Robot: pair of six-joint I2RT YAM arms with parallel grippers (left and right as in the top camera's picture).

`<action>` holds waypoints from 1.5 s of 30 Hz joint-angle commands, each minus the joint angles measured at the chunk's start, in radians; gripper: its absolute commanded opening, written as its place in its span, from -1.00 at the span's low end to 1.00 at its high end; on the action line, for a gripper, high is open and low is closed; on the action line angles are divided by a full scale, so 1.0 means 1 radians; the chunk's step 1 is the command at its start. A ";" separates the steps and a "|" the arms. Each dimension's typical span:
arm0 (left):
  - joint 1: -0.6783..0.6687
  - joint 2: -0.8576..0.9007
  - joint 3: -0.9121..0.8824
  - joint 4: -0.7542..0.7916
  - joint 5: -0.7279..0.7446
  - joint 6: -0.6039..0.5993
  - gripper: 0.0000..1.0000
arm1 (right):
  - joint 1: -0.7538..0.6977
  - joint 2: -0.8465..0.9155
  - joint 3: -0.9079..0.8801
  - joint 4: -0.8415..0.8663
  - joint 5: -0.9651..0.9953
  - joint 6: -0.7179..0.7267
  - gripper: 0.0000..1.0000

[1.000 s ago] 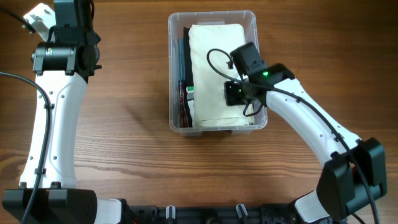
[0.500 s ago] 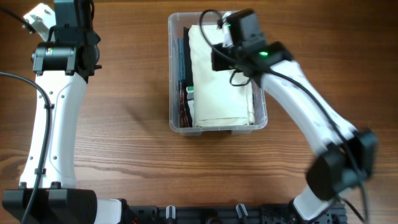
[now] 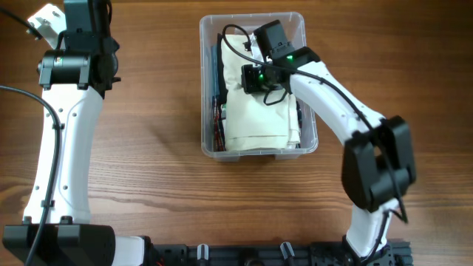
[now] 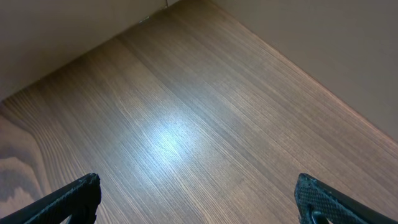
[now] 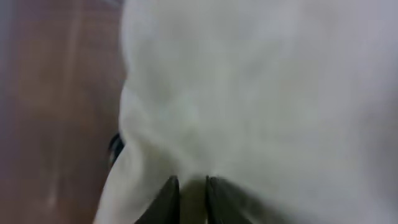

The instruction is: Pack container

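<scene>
Sitting toward the far edge of the brown wood-grain table, a little right of centre, the clear rectangular plastic container with rounded corners is what we see first from overhead. A folded cream cloth garment fills most of it, and dark flat items stand on edge along its left wall. We find the right gripper down inside the container over the far half of the cream garment, with the white right arm reaching in across the right rim. In the right wrist view its two dark fingers stand almost together with only a slim gap, pale fabric directly under and between them. We cannot tell whether they pinch the cloth or merely rest against it. Well apart, at the table's left side, the left gripper hangs above the wood with its jaws spread wide and nothing between them, the white left arm running along that side.
</scene>
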 commanded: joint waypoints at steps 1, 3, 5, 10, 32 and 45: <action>0.006 0.003 0.000 0.000 -0.017 0.001 0.99 | 0.014 -0.242 0.051 -0.044 0.106 -0.021 -0.61; 0.006 0.003 0.000 0.000 -0.017 0.001 0.99 | 0.014 -0.403 0.051 -0.086 0.158 -0.024 -0.52; 0.006 0.003 0.000 0.000 -0.017 0.001 0.99 | 0.014 -0.550 0.051 -0.130 0.164 -0.025 -0.46; 0.006 0.003 0.000 0.000 -0.017 0.001 0.99 | 0.014 -0.922 0.051 -0.194 0.164 -0.030 0.15; 0.006 0.003 0.000 0.000 -0.017 0.001 0.99 | 0.014 -1.903 0.051 -0.542 0.269 -0.017 0.99; 0.006 0.003 0.000 0.000 -0.017 0.001 1.00 | 0.014 -1.929 0.050 -0.615 0.260 -0.013 0.99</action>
